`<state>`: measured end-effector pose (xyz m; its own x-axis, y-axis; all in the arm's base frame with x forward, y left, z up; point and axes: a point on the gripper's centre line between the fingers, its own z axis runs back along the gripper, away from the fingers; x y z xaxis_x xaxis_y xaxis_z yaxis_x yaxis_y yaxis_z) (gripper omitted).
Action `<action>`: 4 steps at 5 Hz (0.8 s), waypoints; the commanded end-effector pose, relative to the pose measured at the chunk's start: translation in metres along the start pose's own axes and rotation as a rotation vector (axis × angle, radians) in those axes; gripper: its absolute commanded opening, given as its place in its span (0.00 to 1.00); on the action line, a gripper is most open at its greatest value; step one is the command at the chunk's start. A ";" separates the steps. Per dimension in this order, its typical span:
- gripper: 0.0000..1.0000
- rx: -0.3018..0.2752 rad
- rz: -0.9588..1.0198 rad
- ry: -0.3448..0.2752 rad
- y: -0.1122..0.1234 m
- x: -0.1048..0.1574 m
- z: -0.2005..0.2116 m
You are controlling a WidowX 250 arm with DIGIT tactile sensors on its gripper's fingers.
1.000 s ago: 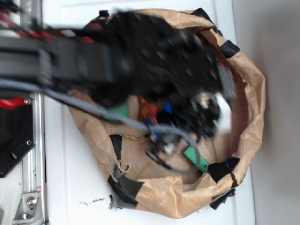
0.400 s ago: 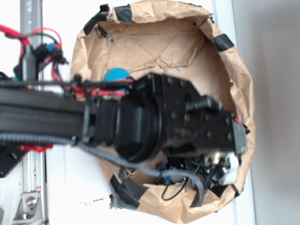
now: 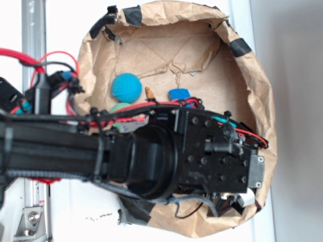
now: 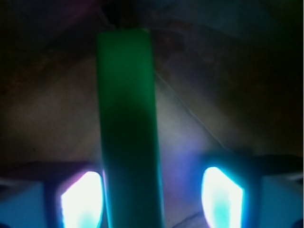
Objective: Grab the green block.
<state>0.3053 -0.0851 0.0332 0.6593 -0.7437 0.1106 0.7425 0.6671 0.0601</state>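
**Arm reaches into paper nest as green block sits between its fingers**

A white tabletop (image 3: 65, 212) carries a crumpled brown paper basket (image 3: 262, 85), its rolled rim patched with strips of black tape. The exterior view shows the black robot arm (image 3: 60, 151) stretching in from the left edge and covering the lower half of the basket, with red and grey cables trailing along it. Inside the basket, above the arm, lie a textured blue ball (image 3: 126, 87), a green ball (image 3: 120, 108) half hidden by the cables, a small orange-brown piece (image 3: 149, 93) and a blue piece (image 3: 179, 95). The block itself cannot be seen from here; the arm's wrist hides that part of the basket.

The wrist view supplies what is missing. In dim light, over the brown paper floor, the green block (image 4: 129, 133) runs as a long bar from the bottom edge of the frame up to near the top, its long axis pointing straight away from the camera. The gripper (image 4: 152, 194) is spread, its two glowing fingers (image 4: 80, 199) flanking the bar: the left one just beside it, contact unclear, and the right one standing clearly apart from it.
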 end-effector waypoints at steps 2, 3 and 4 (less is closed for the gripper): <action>0.00 0.108 0.548 -0.213 -0.026 -0.044 0.086; 0.00 0.090 0.626 -0.168 -0.028 -0.058 0.097; 0.00 0.021 0.807 -0.083 -0.018 -0.069 0.106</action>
<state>0.2221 -0.0232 0.1171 0.9858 -0.0542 0.1587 0.0624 0.9969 -0.0472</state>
